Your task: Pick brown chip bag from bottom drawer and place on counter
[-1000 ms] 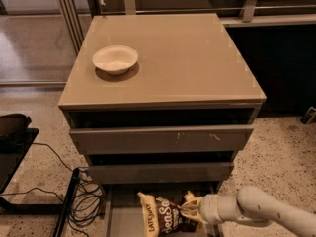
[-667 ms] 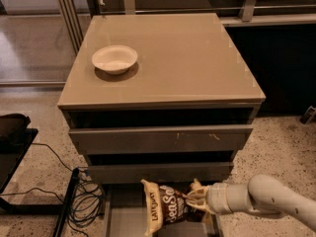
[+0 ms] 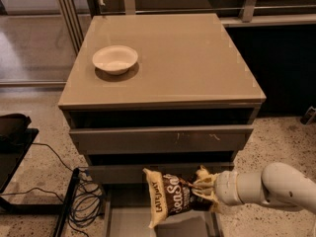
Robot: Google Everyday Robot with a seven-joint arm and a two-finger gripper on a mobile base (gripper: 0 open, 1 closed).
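The brown chip bag hangs in my gripper, lifted above the open bottom drawer in front of the lower drawer front. The gripper comes in from the right on a white arm and is shut on the bag's right end. The bag is dark brown with cream-yellow edges and white lettering, tilted, its left end drooping down. The counter is the glossy taupe top of the cabinet, well above the bag.
A cream bowl stands on the counter's left side. Two taupe drawer fronts sit above the open drawer, slightly ajar. Black cables and a dark frame lie on the terrazzo floor to the left.
The gripper has lifted the bag up out of the bottom drawer; the bag now hangs higher, level with the lower drawer front.
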